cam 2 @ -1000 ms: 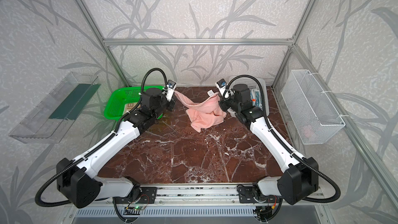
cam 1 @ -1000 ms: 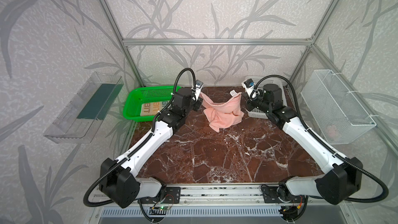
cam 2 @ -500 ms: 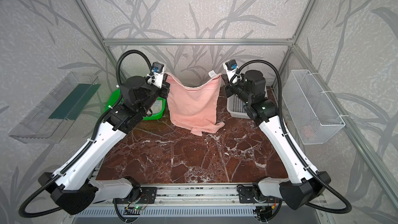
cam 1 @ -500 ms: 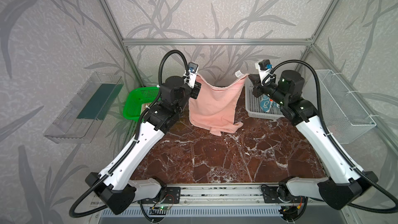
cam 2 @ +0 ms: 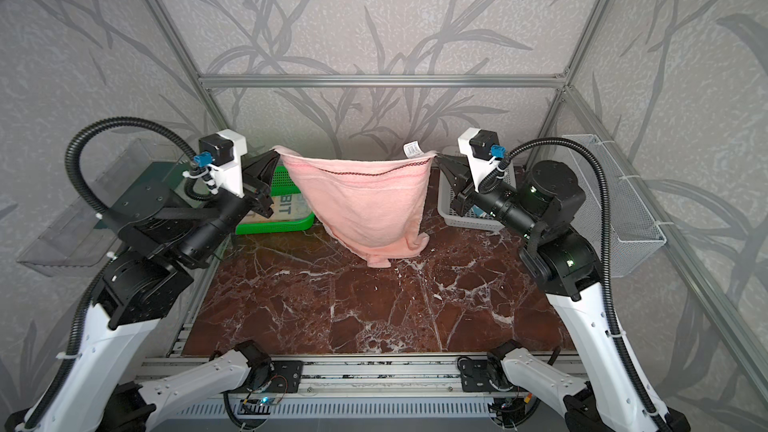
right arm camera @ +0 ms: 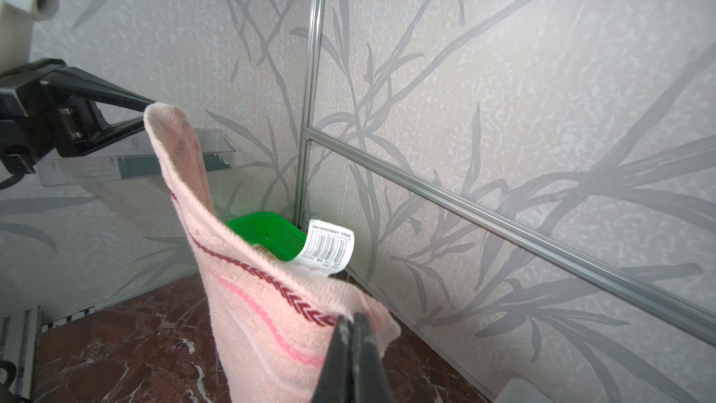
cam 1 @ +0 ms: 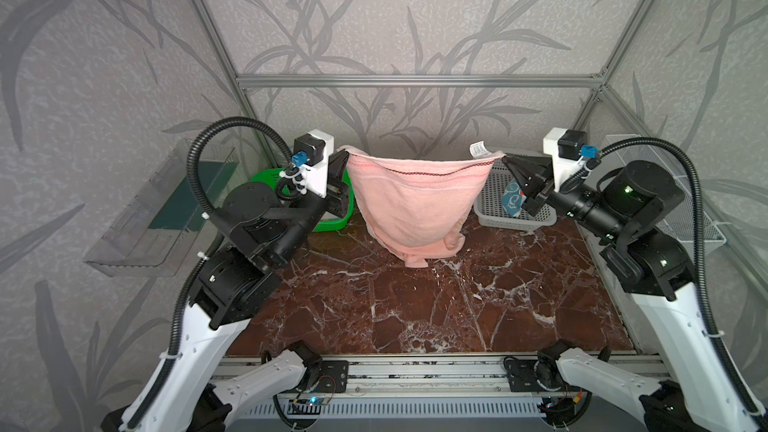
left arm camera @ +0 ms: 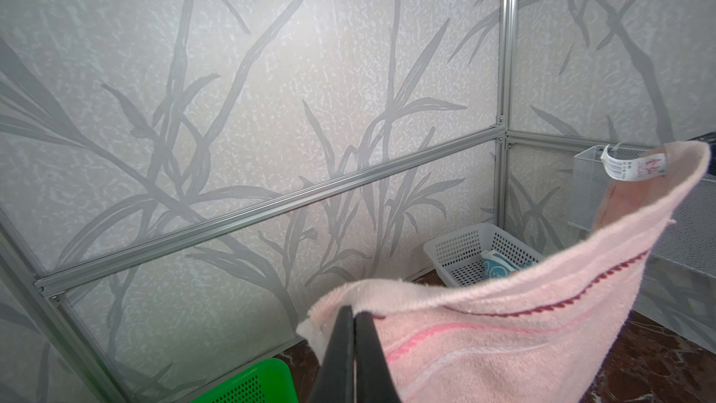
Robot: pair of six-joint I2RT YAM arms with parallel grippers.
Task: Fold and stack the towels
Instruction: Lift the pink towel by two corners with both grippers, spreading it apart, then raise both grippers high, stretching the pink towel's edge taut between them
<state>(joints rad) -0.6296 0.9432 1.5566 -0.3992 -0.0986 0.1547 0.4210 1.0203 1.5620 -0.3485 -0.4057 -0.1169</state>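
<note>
The pink towel [cam 1: 415, 201] [cam 2: 361, 201] hangs in the air between both arms, its top hem with a dark red stitched line stretched across. My left gripper [cam 1: 347, 152] [cam 2: 277, 152] [left arm camera: 353, 310] is shut on one top corner. My right gripper [cam 1: 503, 156] [cam 2: 436, 155] [right arm camera: 351, 317] is shut on the other corner, beside the white barcode label [right arm camera: 329, 246]. The cloth sags to a bunched tip low over the marble table [cam 1: 415, 317]. A teal towel [cam 1: 512, 200] [left arm camera: 499, 268] lies in the white basket. A cream towel with "BIT" letters [cam 2: 286, 205] lies in the green basket.
The green basket [cam 1: 332, 224] stands at the back left and the white basket [cam 1: 494, 189] at the back right. A wire basket [cam 1: 681, 201] hangs on the right wall and a clear shelf [cam 1: 158, 209] on the left wall. Aluminium frame posts edge the cell.
Both arms have risen and moved apart with the pink towel. It went from a crumpled heap low over the table to a sheet stretched between the two grippers.
</note>
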